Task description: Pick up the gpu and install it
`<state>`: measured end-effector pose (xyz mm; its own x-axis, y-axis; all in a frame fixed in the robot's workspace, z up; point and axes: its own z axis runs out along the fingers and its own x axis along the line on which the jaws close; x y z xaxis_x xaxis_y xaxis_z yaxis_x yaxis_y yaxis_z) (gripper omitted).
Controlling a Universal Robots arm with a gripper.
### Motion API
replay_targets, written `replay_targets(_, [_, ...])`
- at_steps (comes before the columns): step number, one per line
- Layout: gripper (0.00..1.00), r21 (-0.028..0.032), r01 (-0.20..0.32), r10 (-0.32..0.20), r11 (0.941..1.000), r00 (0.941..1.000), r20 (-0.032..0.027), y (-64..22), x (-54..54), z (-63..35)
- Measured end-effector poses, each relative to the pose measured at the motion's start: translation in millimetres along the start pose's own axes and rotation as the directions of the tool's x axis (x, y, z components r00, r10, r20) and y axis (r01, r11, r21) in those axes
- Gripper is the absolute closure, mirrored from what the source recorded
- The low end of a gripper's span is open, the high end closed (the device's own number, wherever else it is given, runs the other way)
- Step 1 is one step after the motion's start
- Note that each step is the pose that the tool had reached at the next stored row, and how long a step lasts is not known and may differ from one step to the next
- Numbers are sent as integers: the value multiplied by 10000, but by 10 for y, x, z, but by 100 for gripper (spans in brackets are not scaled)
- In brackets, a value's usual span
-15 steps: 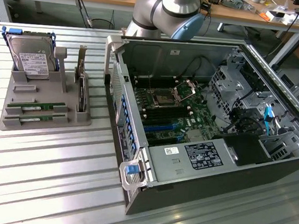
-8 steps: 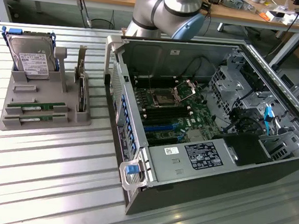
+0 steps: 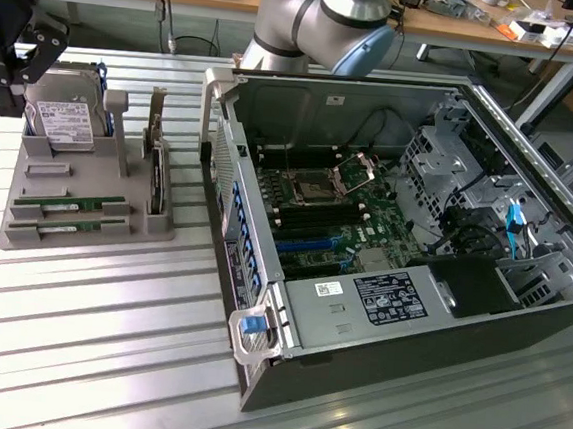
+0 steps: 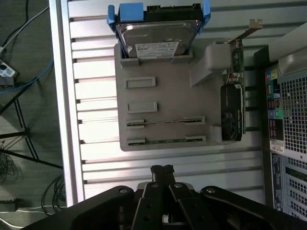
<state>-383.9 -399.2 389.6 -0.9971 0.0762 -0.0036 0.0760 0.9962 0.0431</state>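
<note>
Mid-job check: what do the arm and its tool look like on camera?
The arm is silver-grey tubing with pale blue joint caps. The tool is matt black, built of angular linkage bars that narrow to two small fingertips.

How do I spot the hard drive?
A grey tray sits at the exterior view's left of the open computer case. The hard drive stands at its far end: silver with a white label, unlike the thin green sticks and dark card.

Grey arm (image 3: 302, 17), blue joint cap (image 3: 369, 53), black hand (image 4: 162, 169)
</note>
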Motion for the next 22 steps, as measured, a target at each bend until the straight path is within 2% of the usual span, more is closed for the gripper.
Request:
replay_targets(2, [90,2,4,-4,10000,10000,-17,3,-41,3])
replay_targets(10, [90,1,7,-7,10000,10000,-16,4,-46,3])
replay_targets(12, [90,2,5,-5,10000,10000,-28,13,-180,9])
replay_targets(15, [90,2,6,-6,10000,10000,-35,23,-315,13])
replay_targets(22, [90,3,5,-5,10000,10000,-37,24,-320,12])
